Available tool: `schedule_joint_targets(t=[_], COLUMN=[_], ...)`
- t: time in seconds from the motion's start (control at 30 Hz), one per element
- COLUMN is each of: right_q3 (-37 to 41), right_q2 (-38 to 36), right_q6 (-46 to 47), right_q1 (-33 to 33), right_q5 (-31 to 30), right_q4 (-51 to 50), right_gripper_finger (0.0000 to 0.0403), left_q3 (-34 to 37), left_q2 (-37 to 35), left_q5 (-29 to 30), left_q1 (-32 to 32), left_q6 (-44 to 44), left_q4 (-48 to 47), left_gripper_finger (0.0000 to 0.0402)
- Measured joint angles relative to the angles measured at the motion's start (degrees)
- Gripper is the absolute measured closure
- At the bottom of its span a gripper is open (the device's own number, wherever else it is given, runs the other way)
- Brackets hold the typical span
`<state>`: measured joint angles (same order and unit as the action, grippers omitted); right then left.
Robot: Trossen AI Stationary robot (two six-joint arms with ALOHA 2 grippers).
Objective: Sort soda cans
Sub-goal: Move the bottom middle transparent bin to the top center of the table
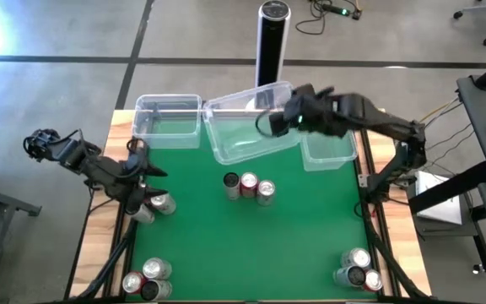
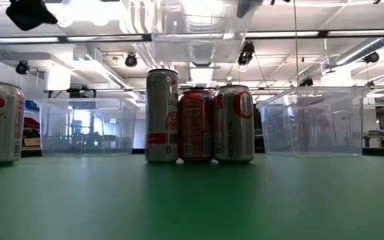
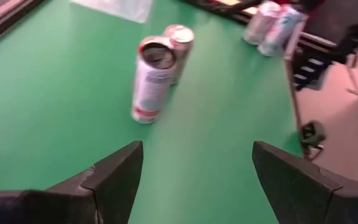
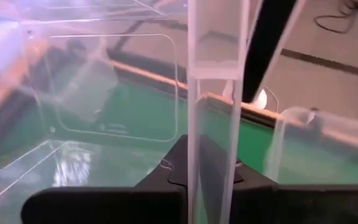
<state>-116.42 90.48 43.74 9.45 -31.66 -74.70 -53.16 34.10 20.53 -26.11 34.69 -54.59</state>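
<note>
Silver tops gleam across the green table (image 1: pixel 201 245); three soda cans (image 1: pixel 249 187) stand bunched at mid-table, touching in a row, and the low view shows them upright: a taller silver-white one (image 2: pixel 162 115) with a red band, a red one (image 2: pixel 195 125) in the middle, a silver one with a red letter (image 2: pixel 235 123) beside it; more cans sit in clusters, two by the left edge (image 1: pixel 154 205), three at the near left corner (image 1: pixel 147 279), three at the near right corner (image 1: pixel 358 269), mixed silver, red and dark; the left gripper (image 1: pixel 142 173) hovers at the table's left edge just above that pair, fingers (image 3: pixel 114 177) spread wide with nothing between them, pointing across the mat toward the middle cans; the right gripper (image 1: pixel 281 118) is up at the far side, clamped on the wall of a clear plastic tub (image 1: pixel 239 139), which hangs tilted off the table; its wrist view shows the clear wall pinched between the dark fingers (image 4: pixel 179 165); two other clear tubs rest flat at the far edge, one left (image 1: pixel 169 118), one right (image 1: pixel 332 152); a tall black post (image 1: pixel 271 42) stands beyond the table.
</note>
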Motion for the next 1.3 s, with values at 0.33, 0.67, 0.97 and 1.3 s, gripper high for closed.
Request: schedule_joint_targets(t=[0.33,0.67,0.97,1.3], right_q3=[-0.18,-0.46,-7.94,-16.84], right_q2=[4.23,18.94,32.66,39.82], right_q6=[-44.49,-71.83,-78.0,-75.52], right_q1=[20.43,31.29,32.59,32.3], right_q5=[20.57,42.19,48.7,49.14], right_q4=[5.31,12.83,13.23,11.66], right_gripper_finger=[0.039,0.039,0.039,0.036], left_q3=[-0.34,-0.51,-1.09,-0.31], left_q2=[-2.07,-1.95,-0.25,0.69], left_q5=[9.47,26.99,24.93,14.76], left_q1=[1.51,4.51,14.48,23.31], left_q6=[2.81,17.67,26.43,24.53], left_q4=[4.5,2.35,-5.35,-8.09], left_gripper_finger=[0.0114,0.0114,0.0114,0.011])
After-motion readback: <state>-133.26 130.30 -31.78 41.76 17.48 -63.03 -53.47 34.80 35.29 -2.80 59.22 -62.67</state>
